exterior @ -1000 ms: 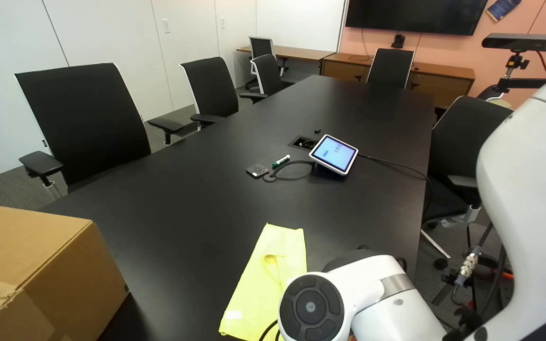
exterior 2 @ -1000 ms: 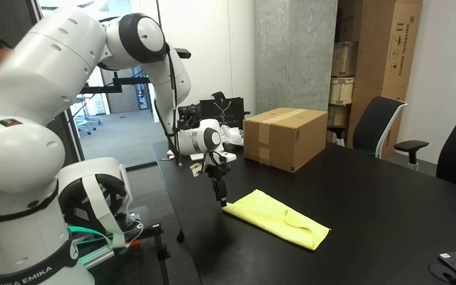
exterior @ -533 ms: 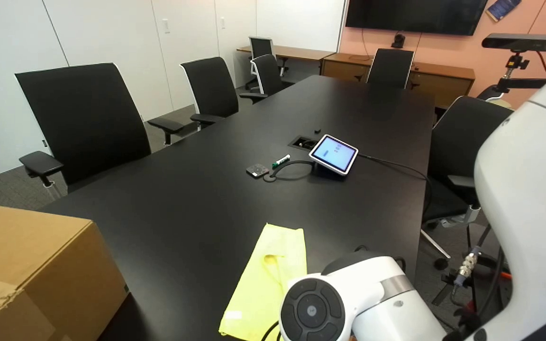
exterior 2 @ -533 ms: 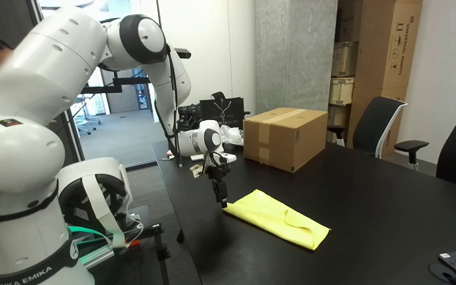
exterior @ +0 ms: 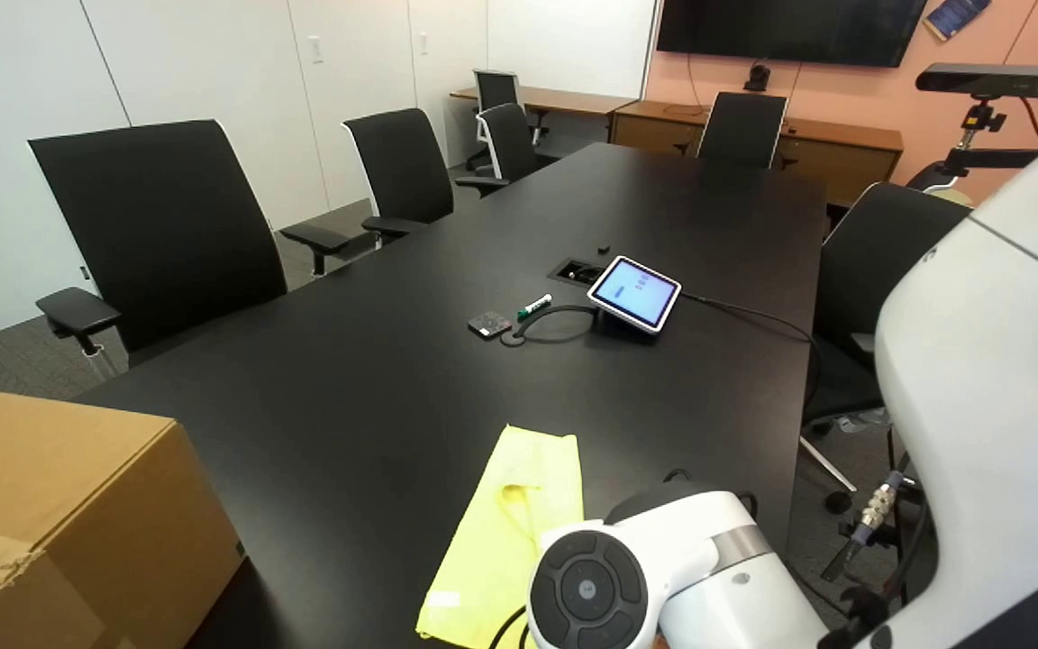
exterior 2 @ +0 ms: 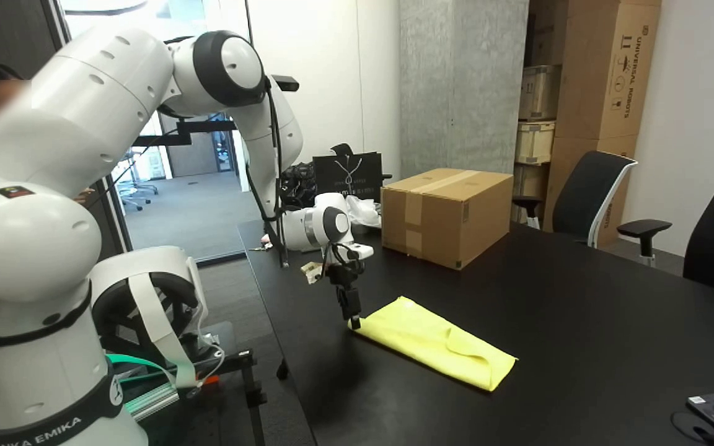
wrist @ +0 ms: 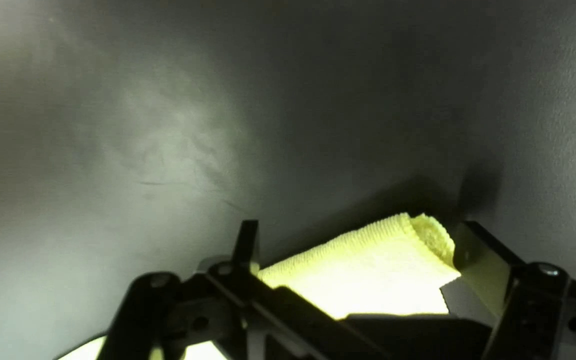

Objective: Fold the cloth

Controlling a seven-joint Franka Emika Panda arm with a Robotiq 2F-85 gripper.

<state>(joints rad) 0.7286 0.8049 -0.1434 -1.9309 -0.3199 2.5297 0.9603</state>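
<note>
The pale yellow cloth [exterior 2: 425,341] lies on the black table as a folded strip, with a small curled flap near its far end. In an exterior view the white arm covers part of the cloth [exterior: 492,559] and hides the gripper. My gripper [exterior 2: 354,324] points down at the cloth's corner nearest the arm's base. In the wrist view my gripper [wrist: 360,240] is open, its fingers wide apart. The folded end of the cloth [wrist: 368,265] lies between them, its corner close to the right finger and its edge reaching the left finger. I cannot tell whether they touch.
A brown cardboard box [exterior 2: 444,217] stands on the table beyond the cloth. A tablet [exterior: 635,294], a marker [exterior: 534,307] and a small black device [exterior: 489,325] lie further along the table. A black bag [exterior 2: 349,176] and small items stand behind the gripper. Chairs line the table.
The arm has lowered slightly, and the gripper has shifted a little down and to the right in an exterior view, over the cloth's near corner. The cloth has not moved.
</note>
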